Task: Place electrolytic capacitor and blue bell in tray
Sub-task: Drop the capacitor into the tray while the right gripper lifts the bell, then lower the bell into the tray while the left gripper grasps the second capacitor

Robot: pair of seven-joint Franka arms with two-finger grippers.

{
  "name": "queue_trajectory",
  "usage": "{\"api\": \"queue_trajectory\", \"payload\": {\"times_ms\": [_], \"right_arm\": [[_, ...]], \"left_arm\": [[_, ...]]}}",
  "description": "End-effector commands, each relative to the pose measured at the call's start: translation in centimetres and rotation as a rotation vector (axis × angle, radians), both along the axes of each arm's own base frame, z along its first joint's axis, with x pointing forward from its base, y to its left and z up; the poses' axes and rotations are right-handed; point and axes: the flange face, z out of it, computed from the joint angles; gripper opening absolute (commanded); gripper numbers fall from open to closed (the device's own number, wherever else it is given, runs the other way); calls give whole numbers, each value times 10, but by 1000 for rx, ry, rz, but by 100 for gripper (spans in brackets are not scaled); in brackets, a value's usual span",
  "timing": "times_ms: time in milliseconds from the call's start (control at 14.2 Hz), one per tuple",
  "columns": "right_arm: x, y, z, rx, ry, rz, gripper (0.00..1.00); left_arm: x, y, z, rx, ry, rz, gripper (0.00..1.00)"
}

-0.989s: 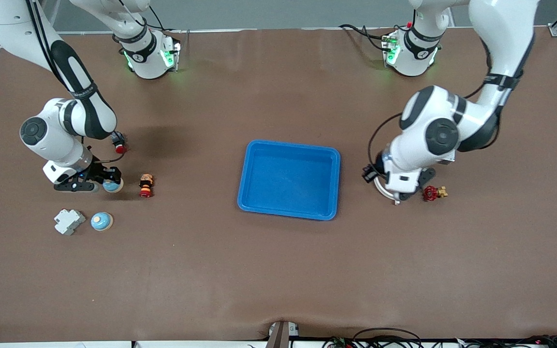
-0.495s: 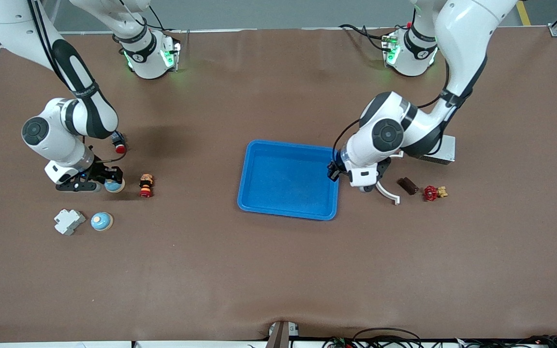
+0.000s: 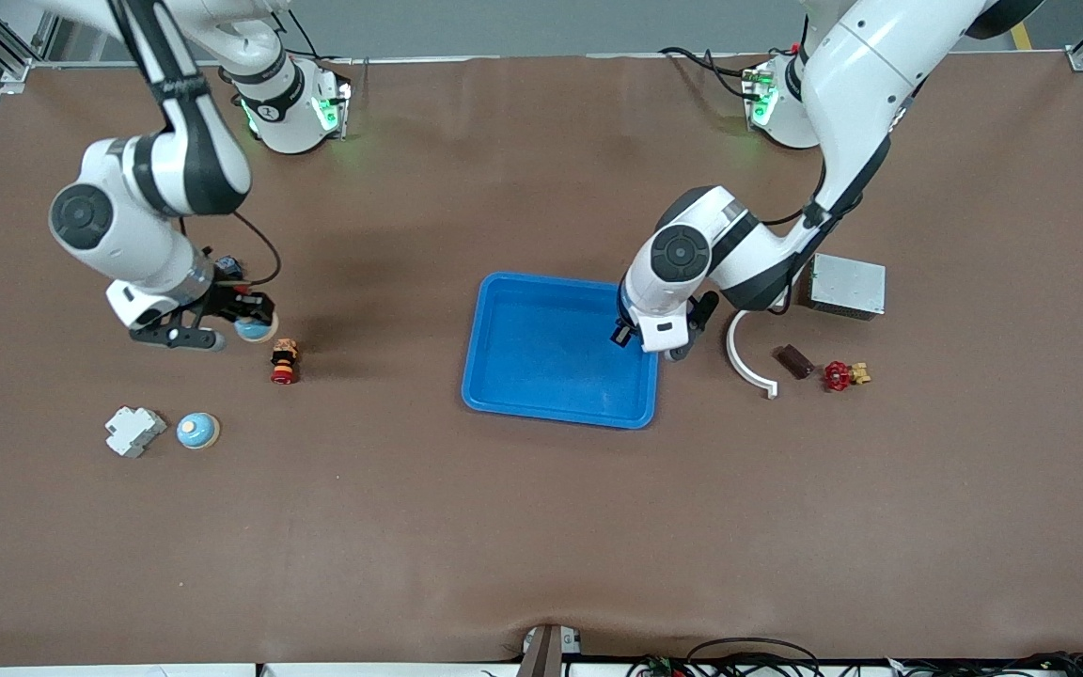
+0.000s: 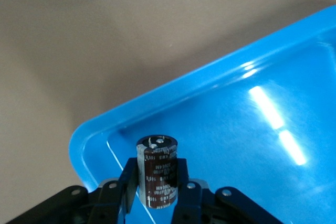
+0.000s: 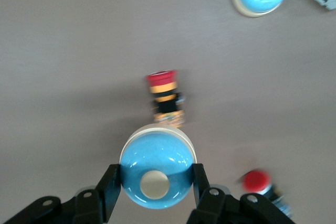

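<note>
Both arms lifted since a second ago; tray (image 3: 504,400) empty.
Left gripper (image 4: 153,190) pinches capacitor (image 4: 156,171) over tray's corner; right gripper (image 5: 156,192) clamps blue bell (image 5: 156,170), well apart from tray.

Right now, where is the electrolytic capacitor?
The electrolytic capacitor is held in the left end effector, over the blue tray's corner toward the left arm's end, near the white curved piece.

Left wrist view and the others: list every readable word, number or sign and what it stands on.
Dark brown cylindrical electrolytic capacitor held in the left gripper over the shallow bright blue plastic tray: pale print on its sleeve, too blurred to read.
Everything else, all views: no legible text.
</note>
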Motion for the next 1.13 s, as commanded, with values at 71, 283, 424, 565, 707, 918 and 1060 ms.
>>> {"api": "queue_trajectory", "payload": {"times_ms": [71, 283, 424, 565, 707, 918, 1060], "right_arm": [[-15, 97, 23, 10, -33, -135, 0], [-28, 169, 38, 42, -41, -228, 0], [-36, 203, 39, 45, -41, -269, 0], [-43, 242, 36, 45, -37, -309, 0], [-46, 284, 22, 42, -33, -368, 0], [-47, 335, -4, 35, -36, -427, 0], [-42, 352, -21, 30, -34, -455, 0]], "left_arm": [[1, 0, -14, 36, -23, 13, 6], [9, 4, -5, 33, -40, 21, 100], [19, 8, 19, 40, -76, 29, 100], [31, 18, 53, 92, -95, 37, 100], [51, 37, 86, 145, -95, 59, 100], [73, 79, 121, 179, -84, 0, 100], [87, 122, 126, 197, -51, -55, 100]]}}
